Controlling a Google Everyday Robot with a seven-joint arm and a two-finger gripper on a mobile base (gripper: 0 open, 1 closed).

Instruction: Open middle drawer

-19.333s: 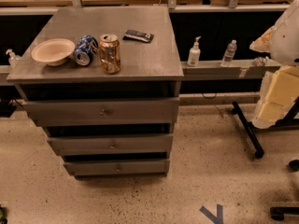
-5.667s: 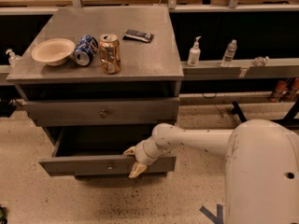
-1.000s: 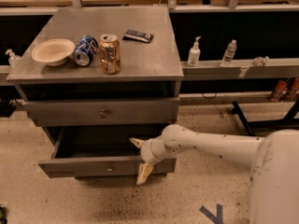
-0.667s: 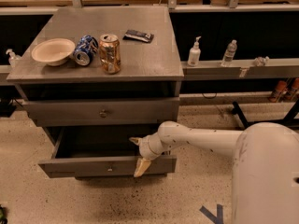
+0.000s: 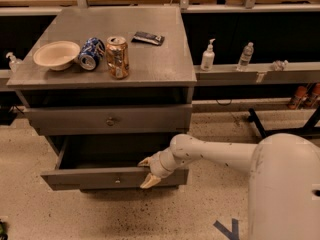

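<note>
The middle drawer stands pulled out from the grey cabinet, its dark inside showing and its tiny knob at the middle of the front. My gripper is at the right part of the drawer front's top edge. One fingertip is over the inside and the other fingertip is in front of the panel. The fingers are spread. My white arm reaches in from the right.
The top drawer is shut. On the cabinet top are a bowl, a blue can on its side, an upright gold can and a dark packet. Bottles stand on the right shelf.
The drawer went from shut to pulled out long before now. Over the last second my gripper has shifted only slightly at the drawer front; the drawer has not moved.
</note>
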